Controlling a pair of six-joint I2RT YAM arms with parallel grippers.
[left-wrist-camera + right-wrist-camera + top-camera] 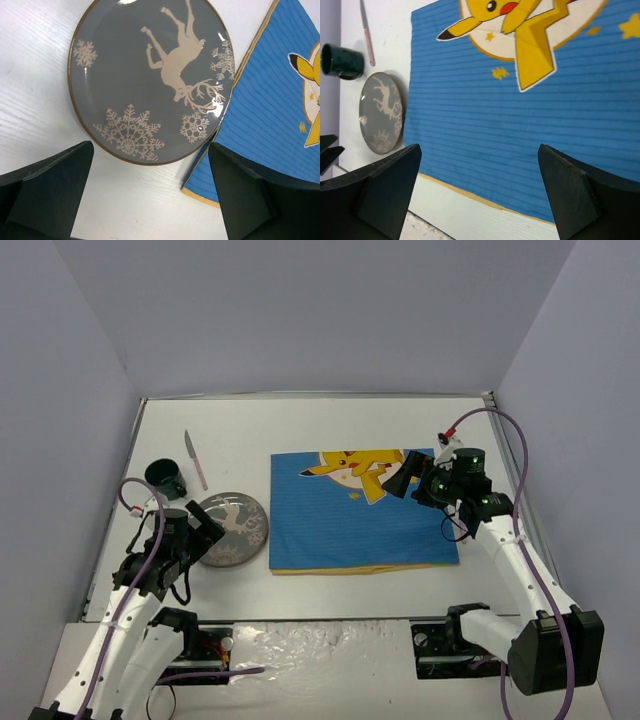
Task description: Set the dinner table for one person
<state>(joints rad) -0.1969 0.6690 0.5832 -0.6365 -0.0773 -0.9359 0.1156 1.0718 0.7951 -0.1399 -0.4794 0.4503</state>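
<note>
Plainly, the dinner table (330, 430) is a large flat white rectangular tabletop with a faint wood-grain texture, edged by thin metal rails (505, 455), and it spreads beneath both claws and well beyond them on every side. Pale grey-lilac walls (300, 310) close it in on the left, the right and the far side. The left claw (148, 150) hangs with its two dark fingers (50, 190) spread wide, holding nothing and touching nothing; directly below its gap lies a round grey ceramic plate (150, 80) printed with a cream reindeer and snowflakes. Farther out from this claw stand a dark green mug (165, 477) and a pink-handled table knife (196, 460), side by side on the white surface. The right claw (479, 146) likewise has its fingers far apart and empty, poised above the right side of a blue ribbed cloth placemat (470, 110) with a yellow cartoon figure and a thin yellow border. The plate sits just beside the mat's left edge, between the two claws; whether they touch cannot be told.
</note>
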